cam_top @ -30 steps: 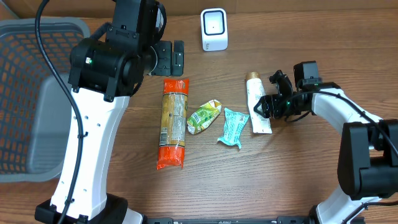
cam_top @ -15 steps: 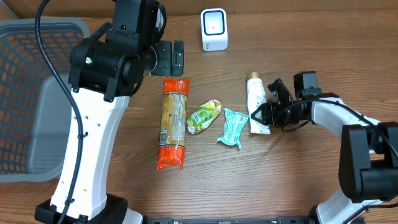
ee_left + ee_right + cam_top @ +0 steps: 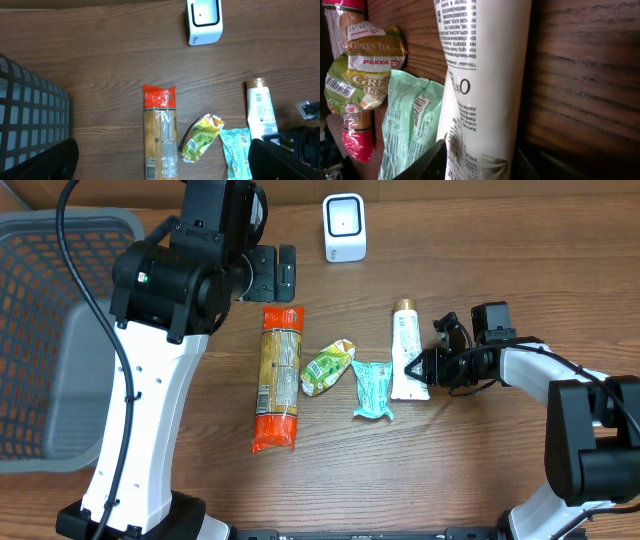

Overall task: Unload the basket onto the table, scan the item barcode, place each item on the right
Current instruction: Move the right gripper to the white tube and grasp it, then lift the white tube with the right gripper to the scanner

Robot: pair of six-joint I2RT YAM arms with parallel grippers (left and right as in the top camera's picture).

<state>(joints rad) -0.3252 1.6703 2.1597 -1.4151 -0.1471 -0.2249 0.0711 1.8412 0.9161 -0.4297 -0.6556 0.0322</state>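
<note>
A white tube [image 3: 405, 345] with a gold cap lies on the wooden table, its crimped end toward the front. In the right wrist view the tube [image 3: 480, 75] fills the gap of the right gripper [image 3: 480, 152], with a black finger [image 3: 432, 160] pressed on its left side and the other finger against its right. The white barcode scanner [image 3: 344, 227] stands at the back centre. My left gripper [image 3: 272, 273] hangs open, high above the table, holding nothing; its view shows the scanner [image 3: 203, 20] and the tube [image 3: 260, 112].
A long orange pasta packet [image 3: 279, 375], a green tea pack [image 3: 328, 367] and a mint-green pouch [image 3: 373, 388] lie left of the tube, the pouch touching it. A grey mesh basket [image 3: 40, 240] sits at the far left.
My right gripper closed onto the tube and pushed it left; the tube now touches the mint-green pouch, which shifted slightly. The left arm stayed still.
</note>
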